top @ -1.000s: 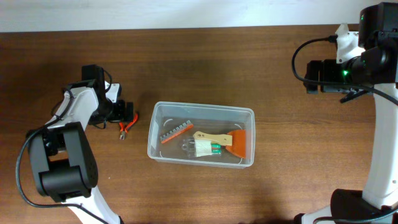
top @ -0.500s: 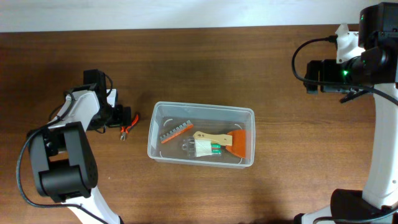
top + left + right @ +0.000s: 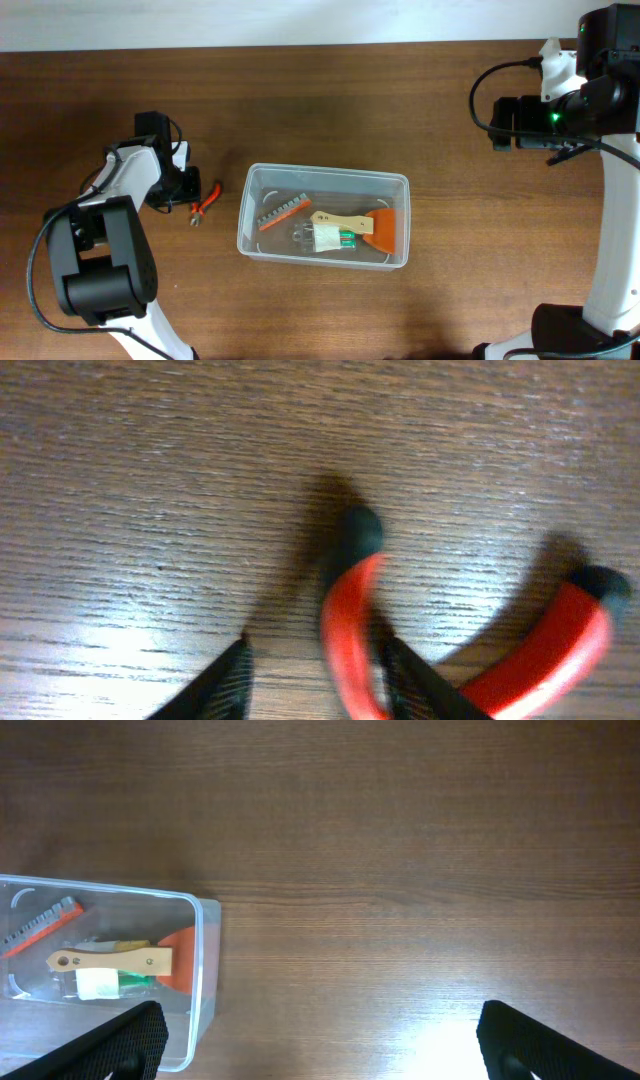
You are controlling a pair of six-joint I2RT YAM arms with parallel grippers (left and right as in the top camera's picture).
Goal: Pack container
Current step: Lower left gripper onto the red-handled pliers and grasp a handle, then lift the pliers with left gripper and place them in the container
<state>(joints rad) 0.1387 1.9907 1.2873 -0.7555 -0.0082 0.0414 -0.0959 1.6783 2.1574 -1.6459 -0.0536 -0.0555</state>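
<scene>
My left pincer (image 3: pixel 315 660) hangs low over the table (image 3: pixel 150 480), its jaws a little apart, with one red handle of the pliers (image 3: pixel 350 620) between them. That handle lies just beside one jaw; whether they touch, I cannot tell. The jaws are not clamped on it. The second red handle, black at the tip, curves away outside the jaws. The pliers lie flat on the wood, running out ahead of the pincer.

Beyond the pliers, farther ahead of the same pincer, sits the container (image 3: pixel 243 215), apart from both. Inside it lie a scraper (image 3: pixel 350 222) with a wooden handle and orange blade, an orange strip (image 3: pixel 280 212) and a small white-and-green item I cannot make out.

My right pincer (image 3: pixel 320 1010) is held over bare wood with its jaws spread wide and nothing between them. The container is well apart from it, low and to the left in its wrist view.
</scene>
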